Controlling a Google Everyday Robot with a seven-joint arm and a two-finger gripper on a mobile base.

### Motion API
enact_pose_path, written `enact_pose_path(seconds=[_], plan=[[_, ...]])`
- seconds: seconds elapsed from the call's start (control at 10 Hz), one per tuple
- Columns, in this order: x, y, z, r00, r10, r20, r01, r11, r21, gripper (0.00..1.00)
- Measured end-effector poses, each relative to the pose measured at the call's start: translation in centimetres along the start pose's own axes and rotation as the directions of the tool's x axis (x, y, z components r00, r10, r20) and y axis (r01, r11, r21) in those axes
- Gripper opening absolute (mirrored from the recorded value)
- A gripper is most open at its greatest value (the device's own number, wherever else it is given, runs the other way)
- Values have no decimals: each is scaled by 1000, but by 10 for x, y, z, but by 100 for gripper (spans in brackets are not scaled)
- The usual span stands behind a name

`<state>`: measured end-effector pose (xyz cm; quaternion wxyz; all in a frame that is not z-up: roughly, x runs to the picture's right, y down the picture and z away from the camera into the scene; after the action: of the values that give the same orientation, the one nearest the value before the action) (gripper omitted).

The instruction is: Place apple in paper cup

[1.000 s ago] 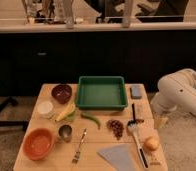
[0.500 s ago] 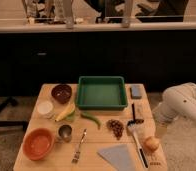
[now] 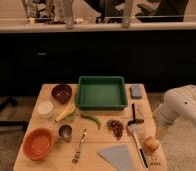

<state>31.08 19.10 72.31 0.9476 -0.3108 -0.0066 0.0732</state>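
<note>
As the arm sinks lower than a second ago, we log the gripper (image 3: 159, 131) open-fingered and empty; the apple (image 3: 151, 144) sits unmoved on the table (image 3: 98, 138), just below the fingertips.

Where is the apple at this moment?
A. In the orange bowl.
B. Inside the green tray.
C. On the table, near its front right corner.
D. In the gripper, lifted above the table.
C: the apple rests on the table near the front right corner, beside the spatula, and the gripper hangs close above it on its right side.
</note>
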Motion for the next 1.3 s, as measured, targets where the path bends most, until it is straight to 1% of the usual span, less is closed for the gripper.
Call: enact_pose_path(seconds=[0.3,0.8,1.0,1.3], plan=[[-3,-1,-5,1000,2,3,-2,1000,6,80],[3,5,-1,1000,15,-2,-15,1000,3,80],[9,9,7,1000,25,-3,-25,1000,-4,80],[17,16,26,999,42,-1,-42,999,-24,80]])
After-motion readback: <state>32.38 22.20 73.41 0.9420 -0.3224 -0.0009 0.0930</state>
